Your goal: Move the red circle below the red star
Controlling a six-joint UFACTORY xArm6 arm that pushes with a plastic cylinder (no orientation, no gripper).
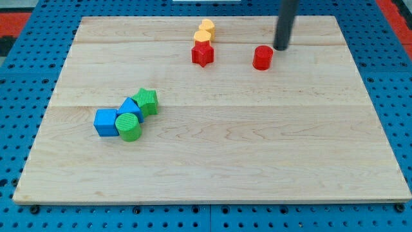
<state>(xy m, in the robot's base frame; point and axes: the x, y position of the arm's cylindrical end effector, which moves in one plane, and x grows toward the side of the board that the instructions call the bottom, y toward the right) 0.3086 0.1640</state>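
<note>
The red circle (262, 57) is a short red cylinder near the view's top, right of centre. The red star (202, 54) lies to its left at about the same height, roughly a block's gap of several widths apart. My tip (281, 47) is the lower end of a dark rod coming down from the view's top. It stands just to the upper right of the red circle, close to it but with a small gap showing.
Two yellow blocks (205, 31) sit stacked in line just above the red star. At the view's left a cluster holds a blue cube (105, 122), a blue block (131, 107), a green cylinder (129, 126) and a green block (147, 101). The wooden board (257, 148) lies on blue pegboard.
</note>
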